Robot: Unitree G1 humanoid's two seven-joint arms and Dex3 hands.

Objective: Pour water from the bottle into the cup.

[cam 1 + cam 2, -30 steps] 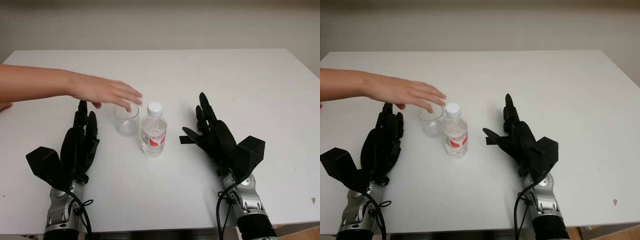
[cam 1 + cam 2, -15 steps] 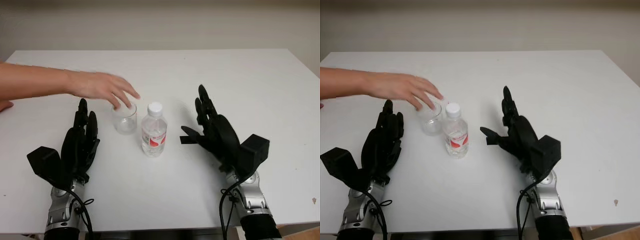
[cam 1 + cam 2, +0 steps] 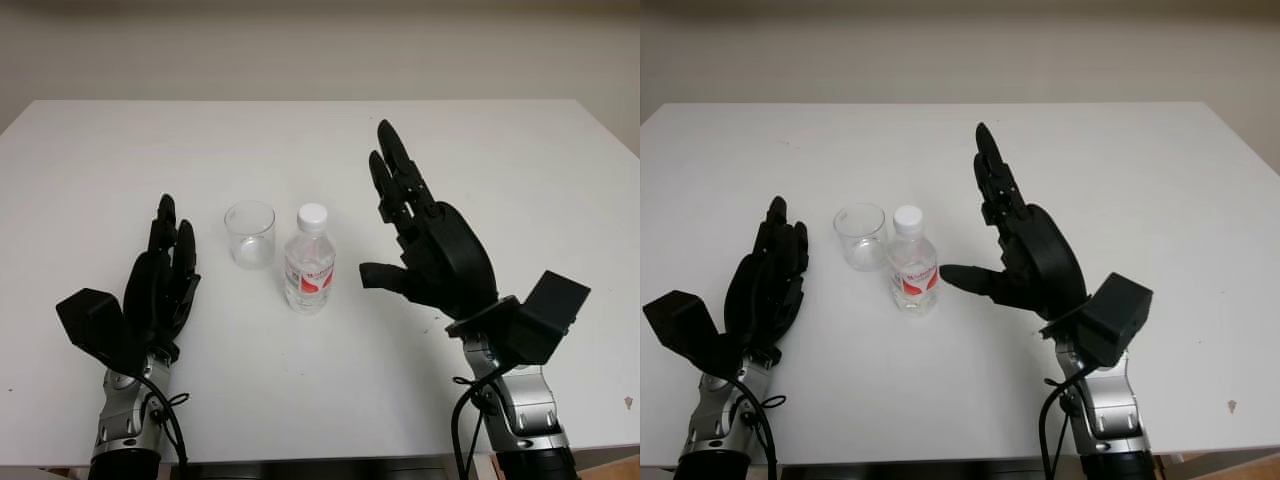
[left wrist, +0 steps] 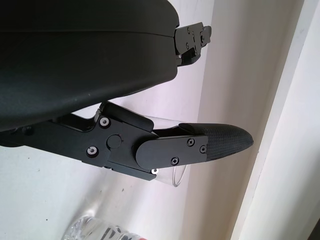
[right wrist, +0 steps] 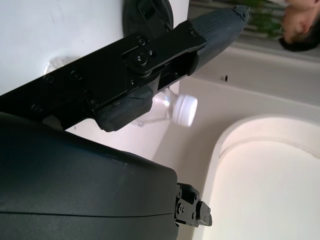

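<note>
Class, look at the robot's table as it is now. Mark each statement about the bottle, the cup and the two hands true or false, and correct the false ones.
1. The bottle stands upright with its white cap on. True.
2. The cup lies on its side. False: it stands upright, beside the bottle.
3. The right hand grips the bottle. False: it is open, raised beside it.
4. The left hand holds nothing. True.
5. The cup is red. False: it is clear.

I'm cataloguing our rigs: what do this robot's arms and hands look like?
Both hands, left hand and right hand, are matte black with jointed fingers and visible screws. Each carries a black boxy wrist camera block. Below sit silver metal wrists with black cables looping alongside, then black forearms.
</note>
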